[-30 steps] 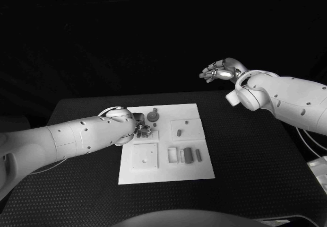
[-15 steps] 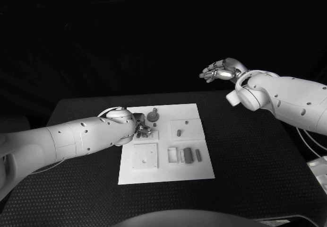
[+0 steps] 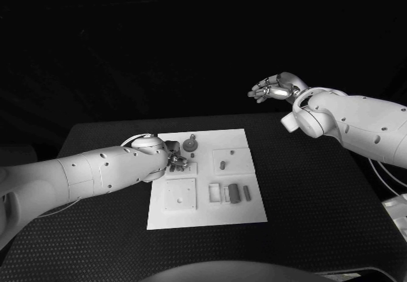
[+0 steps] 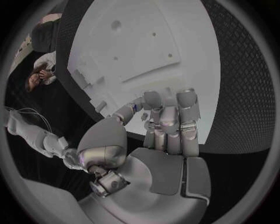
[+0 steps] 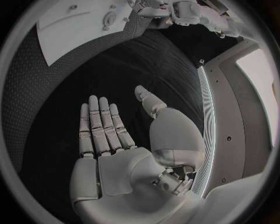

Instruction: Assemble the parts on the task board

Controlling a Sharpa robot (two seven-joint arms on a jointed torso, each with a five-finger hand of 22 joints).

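Note:
The white task board lies in the middle of the black table. My left hand hangs over its left side, fingers curled down towards the board, thumb and fingers pinching what looks like a small part. A grey part with a knob stands at the board's far end, a small peg sits in a square to the right, and several grey pieces lie side by side lower right. My right hand is raised high beyond the table's far right, flat and holding nothing.
A square recessed plate occupies the board's near left. Black table surface stretches to the right of the board and in front of it. The right wrist view shows the board far off with my left arm at it.

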